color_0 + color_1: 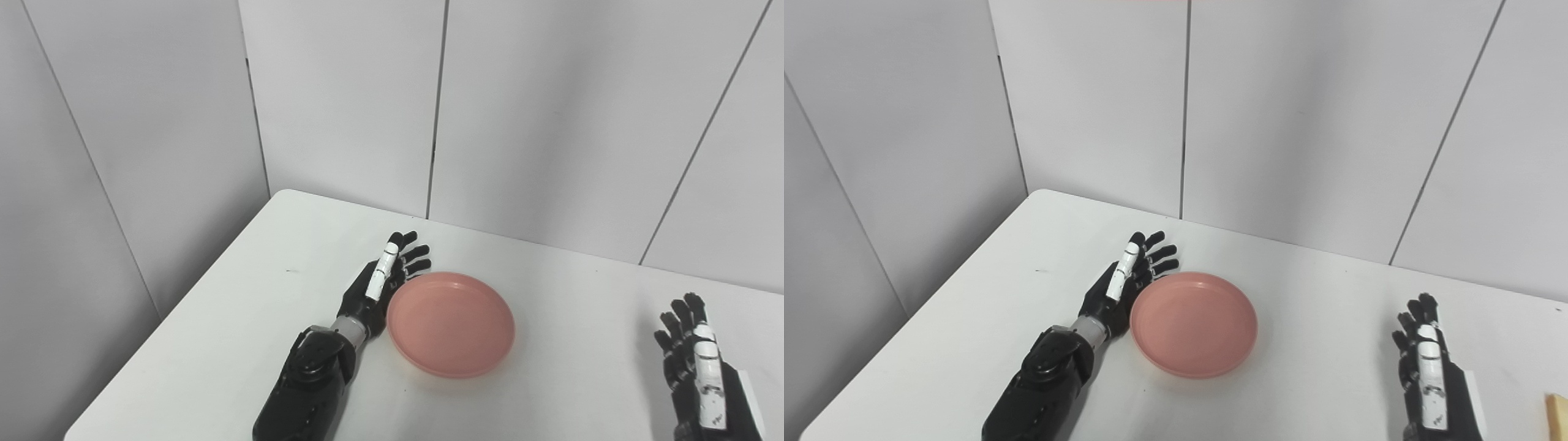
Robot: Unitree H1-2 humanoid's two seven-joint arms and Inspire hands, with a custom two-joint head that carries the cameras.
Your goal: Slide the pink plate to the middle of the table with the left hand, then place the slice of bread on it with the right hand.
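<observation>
Fingers of my left hand (380,288) are stretched out and apart, grasping nothing, with the hand stood on edge against the left rim of the round pink plastic plate (451,323), touching it or very nearly. That plate sits on the white table (245,318), left of centre by my reckoning, so the slide looks unfinished. My right hand (1427,361) waits near the right edge, fingers also released and empty. The slice of bread (1557,415) shows only as a tan sliver at the near right corner of the right eye view, just right of that hand. My worry: the shallow rim could ride over or slip past my fingers if I push too high or off-centre, spinning the plate instead of sliding it. An over-long push would carry it past the middle.
</observation>
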